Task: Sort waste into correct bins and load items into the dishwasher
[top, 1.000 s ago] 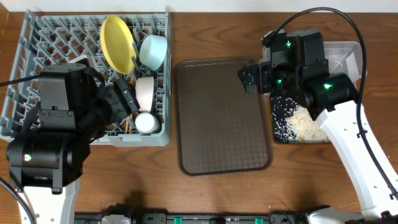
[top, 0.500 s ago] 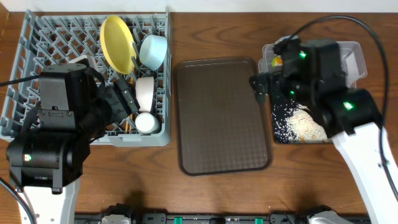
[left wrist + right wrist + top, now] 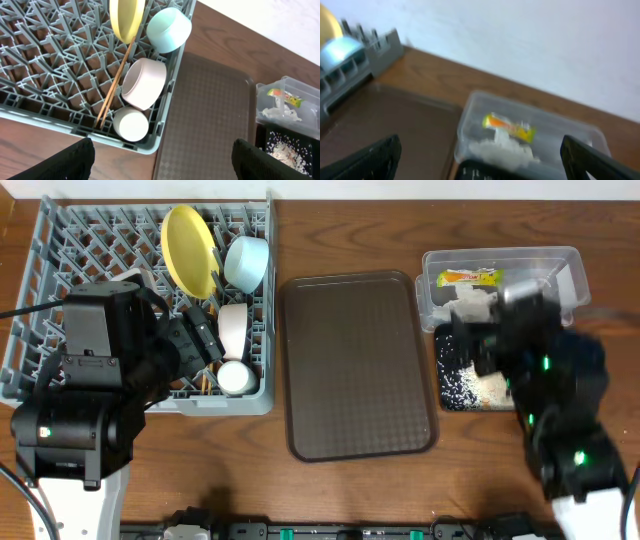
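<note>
Robot arms stand apart over the table: the right arm point(image 3: 545, 395), a second ago stooped above the clear tub point(image 3: 572, 262) at 2 o'clock, has swung back toward 5 o'clock and shows as a blur. That uncovers the green-yellow wrapper point(image 3: 470, 277) and crumpled tissue point(image 3: 470, 304) inside the tub. Rice scraps point(image 3: 488, 388) lie in the black tray point(image 3: 443, 402), just beside the tub's 6 o'clock side. The right gripper point(image 3: 480, 162) has its fingers spread wide, holding nothing. The left gripper point(image 3: 165, 160), likewise spread and empty, has not moved, hovering at the 4 o'clock corner of the grey dish rack point(image 3: 90, 240) at 9 o'clock. In the rack, unchanged: yellow plate point(image 3: 190, 248) on edge, light blue bowl point(image 3: 247, 262) at its 3 o'clock, then white bowl point(image 3: 233, 327), white cup point(image 3: 235, 377) and chopsticks point(image 3: 114, 85). The brown serving tray point(image 3: 355, 370) sits at centre, between rack and bins.
</note>
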You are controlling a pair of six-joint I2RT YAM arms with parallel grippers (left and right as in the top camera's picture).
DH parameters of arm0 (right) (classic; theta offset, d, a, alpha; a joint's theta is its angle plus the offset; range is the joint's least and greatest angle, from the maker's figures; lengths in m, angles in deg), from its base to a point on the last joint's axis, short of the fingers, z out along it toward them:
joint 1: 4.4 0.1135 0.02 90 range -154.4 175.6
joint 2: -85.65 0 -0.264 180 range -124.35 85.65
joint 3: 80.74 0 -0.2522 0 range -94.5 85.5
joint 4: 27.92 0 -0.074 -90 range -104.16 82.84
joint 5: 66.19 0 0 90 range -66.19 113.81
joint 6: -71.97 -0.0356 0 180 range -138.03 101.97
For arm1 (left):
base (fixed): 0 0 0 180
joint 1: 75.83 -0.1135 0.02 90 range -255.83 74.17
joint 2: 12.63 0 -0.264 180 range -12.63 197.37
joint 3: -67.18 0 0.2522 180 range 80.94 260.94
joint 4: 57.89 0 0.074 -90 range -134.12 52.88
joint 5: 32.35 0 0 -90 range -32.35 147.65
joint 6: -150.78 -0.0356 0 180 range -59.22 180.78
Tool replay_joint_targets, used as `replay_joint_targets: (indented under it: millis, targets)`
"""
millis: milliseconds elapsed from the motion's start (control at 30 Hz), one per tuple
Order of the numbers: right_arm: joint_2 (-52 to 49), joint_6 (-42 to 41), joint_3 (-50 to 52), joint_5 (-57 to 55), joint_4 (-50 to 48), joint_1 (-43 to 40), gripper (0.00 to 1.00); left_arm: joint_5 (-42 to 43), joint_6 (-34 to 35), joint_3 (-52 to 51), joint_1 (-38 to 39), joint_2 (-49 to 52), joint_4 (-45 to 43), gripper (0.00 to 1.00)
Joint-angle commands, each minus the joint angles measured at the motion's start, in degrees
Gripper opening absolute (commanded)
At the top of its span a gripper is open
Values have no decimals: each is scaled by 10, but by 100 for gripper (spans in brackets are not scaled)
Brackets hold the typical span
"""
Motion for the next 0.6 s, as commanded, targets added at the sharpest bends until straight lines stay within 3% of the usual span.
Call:
replay_joint_targets:
  millis: [0,333,567]
  targets:
    - [80,14,101,2,-35,-8,99,5,5,7,1,1,2,88]
    - [297,17,345,20,-148,-19,99,5,5,7,1,1,2,88]
    - [381,-5,425,31,-158,-22,99,5,5,7,1,1,2,88]
